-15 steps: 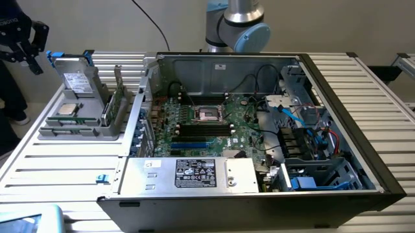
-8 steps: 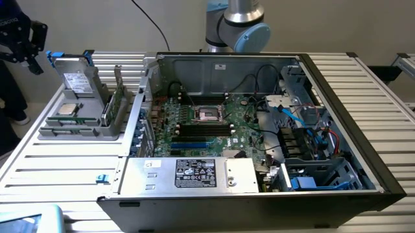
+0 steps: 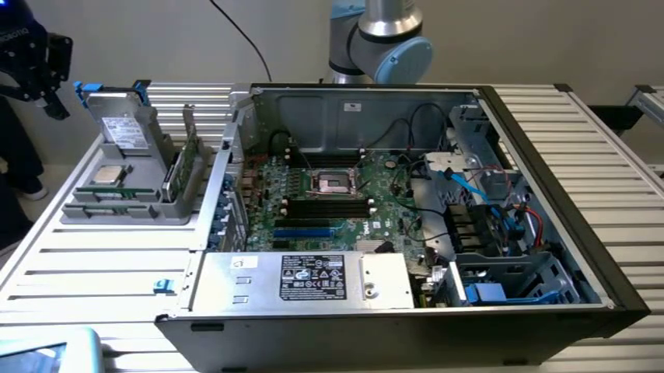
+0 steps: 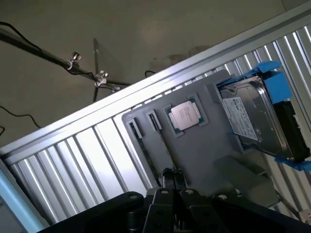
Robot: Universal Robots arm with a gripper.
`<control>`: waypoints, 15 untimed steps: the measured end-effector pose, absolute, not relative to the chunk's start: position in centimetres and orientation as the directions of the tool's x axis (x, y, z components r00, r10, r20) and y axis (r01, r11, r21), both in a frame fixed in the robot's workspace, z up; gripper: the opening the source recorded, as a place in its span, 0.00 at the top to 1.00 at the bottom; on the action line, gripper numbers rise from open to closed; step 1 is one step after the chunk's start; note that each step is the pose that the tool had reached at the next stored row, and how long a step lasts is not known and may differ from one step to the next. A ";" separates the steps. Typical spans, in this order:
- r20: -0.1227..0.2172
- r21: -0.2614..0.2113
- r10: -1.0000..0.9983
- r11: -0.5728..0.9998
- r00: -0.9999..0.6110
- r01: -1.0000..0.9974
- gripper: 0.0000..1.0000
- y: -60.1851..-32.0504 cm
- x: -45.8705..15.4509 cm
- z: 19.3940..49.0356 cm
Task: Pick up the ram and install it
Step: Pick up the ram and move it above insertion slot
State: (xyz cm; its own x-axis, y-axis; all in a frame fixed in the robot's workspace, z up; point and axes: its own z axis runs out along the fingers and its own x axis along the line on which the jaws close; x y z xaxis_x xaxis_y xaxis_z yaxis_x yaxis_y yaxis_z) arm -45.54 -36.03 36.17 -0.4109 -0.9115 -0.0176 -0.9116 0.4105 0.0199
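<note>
End effector [image 4: 172, 178] clenched on nothing above grey plastic parts holder [image 3: 124, 211]; long thin green circuit-board ram [image 3: 179, 175] stands on edge in its slot ahead and below, so jaws likely need parting and squaring to its long edge, clear of the square silver processor chip [image 4: 186, 115] beyond.

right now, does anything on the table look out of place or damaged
Nothing stands out. The ram stands on edge in the grey holder, the chip lies flat beside it, nothing spilled or broken.
</note>
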 end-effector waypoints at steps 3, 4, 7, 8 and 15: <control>-0.017 0.019 -0.932 0.361 -0.361 -0.932 0.89 -36.0 -45.5 36.2; -0.016 0.019 -0.939 0.344 -0.344 -0.939 0.89 -36.0 -45.5 36.1; -0.015 0.019 -0.956 0.291 -0.292 -0.956 0.89 -36.0 -45.5 36.1; -0.015 0.019 -0.962 0.274 -0.274 -0.962 0.89 -36.0 -45.5 36.1; 0.000 0.015 -0.988 0.153 -0.153 -0.988 0.89 -36.0 -45.5 36.1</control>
